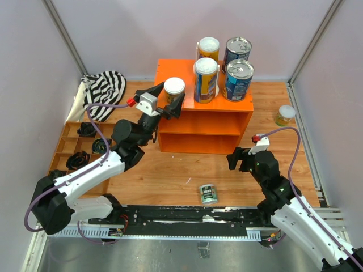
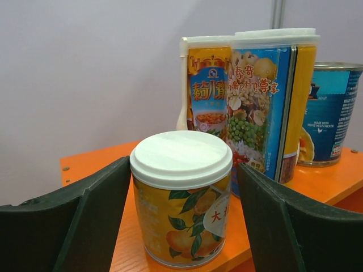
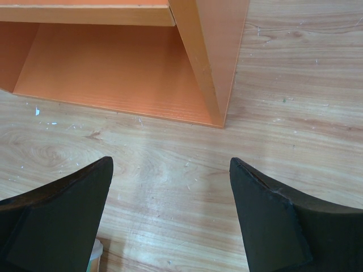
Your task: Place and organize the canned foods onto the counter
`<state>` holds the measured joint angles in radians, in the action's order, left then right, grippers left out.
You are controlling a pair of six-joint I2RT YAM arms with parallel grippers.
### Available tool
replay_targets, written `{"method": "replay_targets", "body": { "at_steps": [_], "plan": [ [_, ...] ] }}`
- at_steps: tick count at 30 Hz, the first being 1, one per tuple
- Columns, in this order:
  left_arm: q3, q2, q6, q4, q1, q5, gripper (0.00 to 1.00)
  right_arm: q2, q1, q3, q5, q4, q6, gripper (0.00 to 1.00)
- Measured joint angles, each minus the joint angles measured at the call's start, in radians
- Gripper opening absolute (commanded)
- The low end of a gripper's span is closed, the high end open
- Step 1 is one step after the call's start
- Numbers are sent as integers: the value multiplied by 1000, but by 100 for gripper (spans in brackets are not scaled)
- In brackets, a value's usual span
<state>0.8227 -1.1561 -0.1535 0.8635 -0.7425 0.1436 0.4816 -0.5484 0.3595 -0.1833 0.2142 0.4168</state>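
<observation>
A small yellow-labelled can (image 1: 174,88) (image 2: 181,198) with a white lid stands upright at the front left corner of the orange counter's top (image 1: 170,68) (image 2: 91,164). My left gripper (image 1: 169,99) (image 2: 184,164) is open around it, one finger on each side, with a visible gap on the right. To its right stand two tall yellow-and-blue cans (image 1: 205,80) (image 2: 266,102) and two wide blue cans (image 1: 237,79) (image 2: 332,113). A green can (image 1: 208,194) lies on the table. Another small can (image 1: 285,115) stands at the right. My right gripper (image 1: 241,160) (image 3: 171,164) hangs open and holds nothing, low over the table before the counter's right front corner (image 3: 210,68).
A striped cloth (image 1: 105,88) lies at the back left. A brown compartment tray (image 1: 67,126) with black items sits along the left side. Walls close in the left, back and right. The counter's lower shelf bay (image 3: 113,68) shows nothing inside.
</observation>
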Motion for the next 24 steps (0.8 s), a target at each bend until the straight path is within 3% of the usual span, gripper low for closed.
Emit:
{"method": "replay_targets", "body": {
  "at_steps": [5, 15, 24],
  "plan": [
    [2, 3, 6, -34, 1, -7, 63, 0, 0, 0, 0, 0, 0, 85],
    [58, -50, 5, -60, 4, -7, 62, 18, 0, 0, 0, -1, -1, 85],
    [172, -149, 32, -118, 73, -35, 63, 42, 0, 0, 0, -8, -1, 84]
  ]
}}
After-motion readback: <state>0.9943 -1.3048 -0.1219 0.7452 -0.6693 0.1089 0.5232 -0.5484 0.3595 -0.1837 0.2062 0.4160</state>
